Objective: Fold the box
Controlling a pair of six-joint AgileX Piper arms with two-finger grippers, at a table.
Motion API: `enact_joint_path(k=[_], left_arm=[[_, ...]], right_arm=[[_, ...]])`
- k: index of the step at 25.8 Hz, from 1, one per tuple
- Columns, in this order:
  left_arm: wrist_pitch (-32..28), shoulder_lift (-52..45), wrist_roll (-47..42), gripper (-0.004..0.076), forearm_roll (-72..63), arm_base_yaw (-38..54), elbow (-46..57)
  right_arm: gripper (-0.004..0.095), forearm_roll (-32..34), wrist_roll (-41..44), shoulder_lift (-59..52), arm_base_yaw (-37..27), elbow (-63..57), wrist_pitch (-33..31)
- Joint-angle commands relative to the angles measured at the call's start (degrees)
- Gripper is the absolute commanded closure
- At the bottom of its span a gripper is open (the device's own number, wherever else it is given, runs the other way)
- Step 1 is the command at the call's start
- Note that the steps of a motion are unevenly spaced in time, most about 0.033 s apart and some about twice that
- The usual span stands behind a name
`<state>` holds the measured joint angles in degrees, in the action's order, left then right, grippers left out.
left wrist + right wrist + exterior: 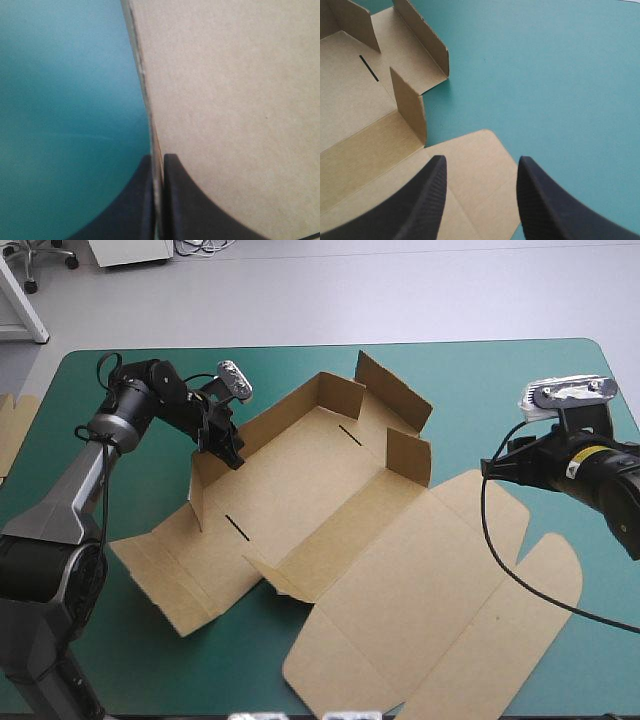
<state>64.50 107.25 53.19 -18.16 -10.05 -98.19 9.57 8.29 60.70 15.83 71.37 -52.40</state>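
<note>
**BOX PARTLY ERECTED: WALLS UP, LID FLAT**

The box (320,490) lies mid-worktop (480,370). Its far wall and several end flaps stand raised. The left side panel and the lid lie flat, so the side walls appear yet to be tucked. The left fingers (182,205) pinch the raised left wall's edge, with the board between them. The right fingers (427,200) stand apart and empty above the lid's far corner tab.

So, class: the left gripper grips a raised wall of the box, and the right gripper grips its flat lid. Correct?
No. The right wrist view shows the right gripper open over the lid, gripping nothing. The left gripper does grip a raised wall of the box.
</note>
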Motion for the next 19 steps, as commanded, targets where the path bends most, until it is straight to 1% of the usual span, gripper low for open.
enact_joint_path(k=[1,3,5,7,10,11,13,15,17,18,19], left_arm=[[5.44,0.61,8.07,0.0711,1.89,-0.28,-7.81],[6.87,2.03,14.68,0.0711,1.89,-0.28,-11.61],[6.1,2.91,19.29,0.0712,1.89,-0.28,-14.63],[3.53,3.29,20.12,0.0712,1.89,-0.28,-16.54],[-5.05,3.29,20.63,0.0712,1.68,-0.28,-17.49],[-7.03,3.29,20.36,0.0712,0.97,-0.41,-17.78],[-8.18,3.29,20.36,0.0712,0.46,-1.06,-18.42],[-7.89,2.9,18.8,0.0724,4.53,-4.14,-18.47],[-8.31,2.14,12.37,0.0734,10.03,-8.0,-18.47],[-9.37,0.97,7.08,0.0734,12.14,-10.2,-18.25],[-9.63,0.05,6.07,0.0734,12.95,-10.96,-17.79]], right_arm=[[0.0494,-0.54,-1.45,-0.77,-0.27,1.96,3.11],[0.0494,-0.59,-1.55,-0.77,-0.27,1.96,3.11],[0.0494,-0.59,-1.68,-0.77,-0.27,1.96,3.11],[0.0494,-0.59,-1.91,-0.77,-0.27,1.96,3.11],[0.0494,-0.82,-2.03,-0.72,-0.27,1.96,3.61],[0.0494,-0.82,-2.3,-0.72,-0.27,1.96,3.79],[0.0494,-0.82,-2.5,-0.72,-0.27,1.96,4.33],[0.0494,-1.04,-2.5,-0.72,-0.27,1.96,5.34],[0.0494,-1.04,-2.72,-0.72,-0.27,1.96,5.62],[0.0494,-0.5,-2.75,-0.72,-0.27,1.96,5.51],[0.0494,0.3,-2.75,-0.72,-0.27,1.96,5.61]])
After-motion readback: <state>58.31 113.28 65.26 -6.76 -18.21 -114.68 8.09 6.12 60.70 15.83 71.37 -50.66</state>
